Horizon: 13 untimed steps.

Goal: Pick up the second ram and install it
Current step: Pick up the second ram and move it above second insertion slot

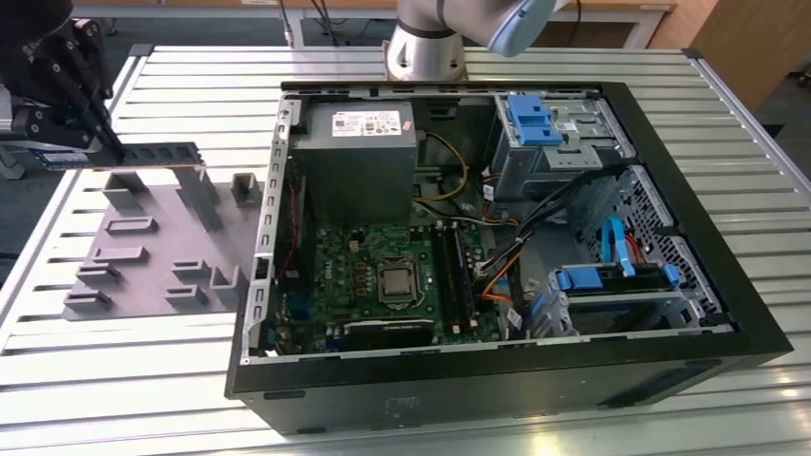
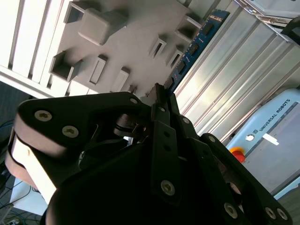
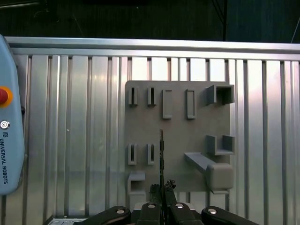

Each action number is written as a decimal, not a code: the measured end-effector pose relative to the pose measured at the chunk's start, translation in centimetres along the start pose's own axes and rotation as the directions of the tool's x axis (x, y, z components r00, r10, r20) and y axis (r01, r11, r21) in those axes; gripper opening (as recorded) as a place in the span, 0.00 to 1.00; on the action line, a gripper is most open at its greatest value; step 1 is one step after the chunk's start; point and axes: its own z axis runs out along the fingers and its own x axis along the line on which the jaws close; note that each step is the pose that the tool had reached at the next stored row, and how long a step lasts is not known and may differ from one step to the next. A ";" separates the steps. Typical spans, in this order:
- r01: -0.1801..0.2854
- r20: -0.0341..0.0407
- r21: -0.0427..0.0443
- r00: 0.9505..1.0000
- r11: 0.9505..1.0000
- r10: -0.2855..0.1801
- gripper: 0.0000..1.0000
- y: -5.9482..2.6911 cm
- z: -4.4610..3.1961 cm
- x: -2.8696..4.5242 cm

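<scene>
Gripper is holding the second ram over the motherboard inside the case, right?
Not quite. The gripper does hold the second ram, but it is over the grey fixture, outside the case on the exterior view's left, not over the motherboard. The exterior view shows this.

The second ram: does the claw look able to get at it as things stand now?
Yes, it seems so. The claw appears closed on the second ram, which it holds on edge over the grey fixture. Nothing stands between them.
</scene>
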 end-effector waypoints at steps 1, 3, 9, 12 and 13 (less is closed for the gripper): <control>0.000 0.000 0.000 1.000 1.000 0.000 0.14 -0.05 0.00 0.00; 0.000 0.000 0.000 1.000 1.000 0.000 0.14 -0.17 0.00 0.00; 0.000 0.000 0.000 1.000 1.000 0.000 0.14 -0.61 -0.02 -0.01; 0.000 0.000 0.000 1.000 1.000 0.000 0.14 -0.81 -0.02 -0.01; 0.000 0.000 0.000 1.000 1.000 0.000 0.14 -0.88 -0.02 -0.01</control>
